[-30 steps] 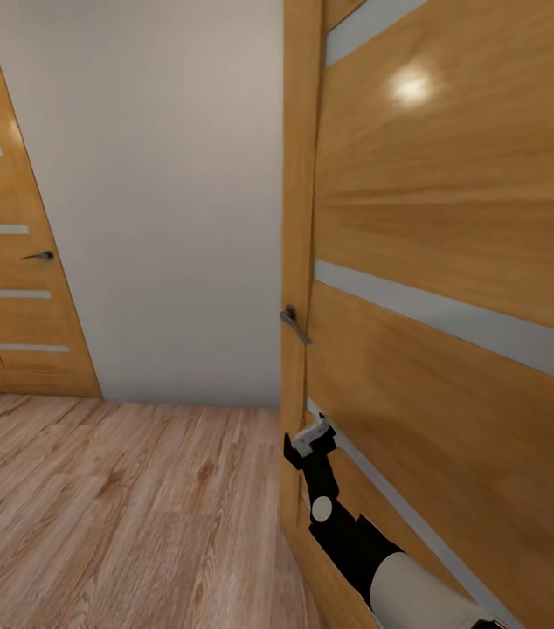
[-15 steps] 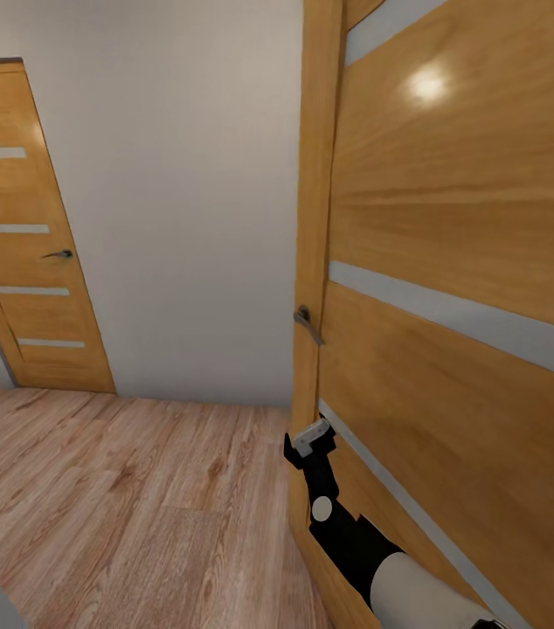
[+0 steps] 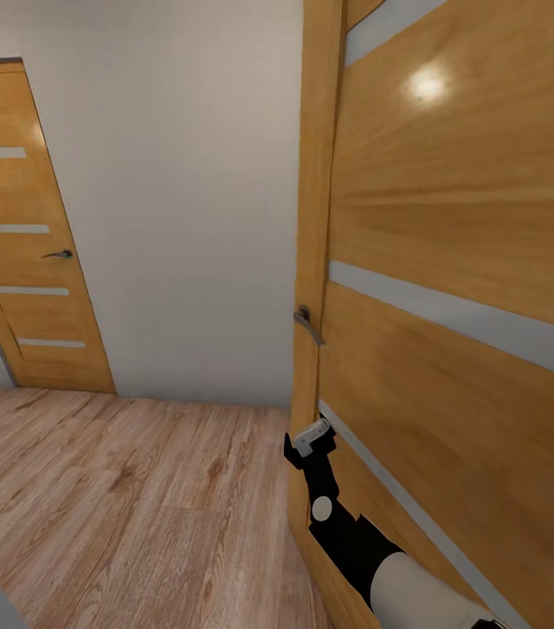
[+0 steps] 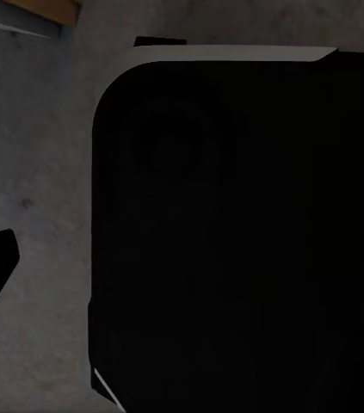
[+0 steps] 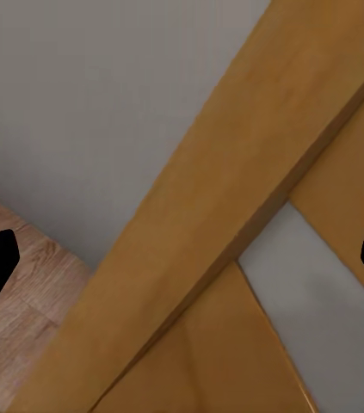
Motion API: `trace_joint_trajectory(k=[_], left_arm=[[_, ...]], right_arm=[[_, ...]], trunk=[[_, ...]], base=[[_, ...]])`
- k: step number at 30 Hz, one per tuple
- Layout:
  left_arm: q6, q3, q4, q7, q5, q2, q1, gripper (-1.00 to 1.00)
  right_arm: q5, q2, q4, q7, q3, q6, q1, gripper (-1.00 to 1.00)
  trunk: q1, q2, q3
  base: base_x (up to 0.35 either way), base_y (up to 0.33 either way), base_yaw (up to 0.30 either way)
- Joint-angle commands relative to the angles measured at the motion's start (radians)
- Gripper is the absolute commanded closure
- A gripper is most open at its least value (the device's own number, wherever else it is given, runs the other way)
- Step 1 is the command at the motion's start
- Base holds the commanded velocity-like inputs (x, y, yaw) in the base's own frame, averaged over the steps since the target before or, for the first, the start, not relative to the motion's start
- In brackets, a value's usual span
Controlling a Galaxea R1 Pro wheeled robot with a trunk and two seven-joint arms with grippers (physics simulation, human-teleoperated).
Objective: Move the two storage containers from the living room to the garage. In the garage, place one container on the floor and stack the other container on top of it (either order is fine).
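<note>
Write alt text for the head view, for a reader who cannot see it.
A wooden door with pale stripes stands close at the right, the robot's right arm reaching toward its edge below the dark handle. Behind lie a white wall, a second striped wooden door and pale wood-plank floor.

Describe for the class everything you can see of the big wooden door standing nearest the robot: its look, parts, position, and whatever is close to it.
The near door is honey-coloured wood with a glossy sheen and a light glare near its top. Pale grey horizontal stripes cross its panel. A dark metal lever handle sits at its edge. It stands swung open, its broad face slanted toward the camera, over pale wood-plank floor. The right pincer hovers just below the handle, close against the door's edge; contact cannot be told.
</note>
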Motion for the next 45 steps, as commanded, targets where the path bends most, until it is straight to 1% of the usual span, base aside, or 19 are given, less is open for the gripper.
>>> trace_joint_trajectory(k=[1,18,20,21,22,24,25,27,31,37,38,39,43,44,45], left_arm=[[-0.003,0.001,0.0,0.0,0.006,0.0,0.0,-1.0],[-0.003,0.001,0.0,0.001,0.007,0.0,0.0,-1.0],[-0.003,0.001,0.0,0.001,0.007,0.0,0.0,-1.0],[-0.003,0.001,0.0,0.001,0.006,-0.001,0.0,-1.0],[-0.003,0.001,0.0,0.001,0.007,-0.001,0.0,-1.0],[-0.003,0.001,0.0,0.001,0.006,-0.001,0.0,-1.0],[-0.003,0.001,0.0,0.001,0.006,-0.001,0.0,-1.0],[-0.003,0.001,0.0,0.001,0.006,-0.001,0.0,-1.0],[-0.003,0.001,0.0,0.001,0.006,-0.001,0.0,-1.0],[-0.003,0.001,0.0,0.001,0.006,-0.001,0.0,-1.0],[-0.003,0.001,0.0,0.001,0.006,-0.001,0.0,-1.0],[-0.003,0.001,0.0,0.001,0.006,-0.001,0.0,-1.0],[-0.003,0.001,0.0,0.001,0.006,-0.001,0.0,-1.0],[-0.003,0.001,0.0,0.001,0.006,-0.001,0.0,-1.0],[-0.003,0.001,0.0,0.001,0.006,-0.001,0.0,-1.0]], right_arm=[[0.007,0.0,0.002,-0.008,0.003,0.001,-0.001,-1.0],[0.004,0.0,0.005,-0.01,0.002,-0.01,-0.001,-1.0],[0.003,0.0,0.016,-0.008,-0.007,-0.012,-0.004,-1.0],[0.0,0.0,0.102,0.008,-0.038,-0.006,-0.079,-1.0],[-0.001,0.0,0.121,0.009,-0.04,-0.006,-0.096,-1.0],[-0.014,0.0,0.2,0.011,-0.049,-0.007,-0.162,-1.0],[-0.035,0.0,0.232,0.014,-0.057,-0.008,-0.192,-1.0],[-0.08,0.0,0.272,0.028,-0.07,-0.009,-0.233,-1.0],[-0.097,0.0,0.292,0.05,-0.074,-0.006,-0.254,-1.0],[-0.121,0.0,0.351,0.082,-0.078,-0.001,-0.335,-1.0],[-0.132,0.0,0.364,0.085,-0.079,-0.001,-0.352,-1.0],[-0.151,0.0,0.376,0.088,-0.08,0.001,-0.373,-1.0],[-0.176,0.0,0.385,0.092,-0.081,0.013,-0.402,-1.0],[-0.181,-0.007,0.386,0.094,-0.081,0.015,-0.41,-1.0],[-0.19,-0.022,0.387,0.095,-0.081,0.017,-0.419,-1.0]], trunk=[[0.0,-0.001,-0.001],[0.0,-0.001,-0.001],[0.0,-0.001,-0.001],[0.0,-0.001,-0.001],[0.0,-0.001,-0.001],[0.0,-0.001,-0.001],[0.0,-0.001,-0.001],[0.0,-0.001,-0.001],[0.0,-0.001,-0.001],[0.0,-0.001,-0.001],[0.0,-0.001,-0.001],[0.0,-0.001,-0.001],[0.0,-0.001,-0.001],[0.0,-0.001,-0.001],[0.0,-0.001,-0.001]], base=[[0.0,0.0,0.0],[0.0,0.0,0.0],[0.0,0.0,0.0],[0.0,0.0,0.0],[0.0,0.0,0.0],[0.0,0.0,0.0],[0.0,0.0,0.0],[0.0,0.0,0.0],[0.0,0.0,0.0],[0.0,0.0,0.0],[0.0,0.0,0.0],[0.0,0.0,0.0],[0.0,0.0,0.0],[0.0,0.0,0.0],[0.0,0.0,0.0]])
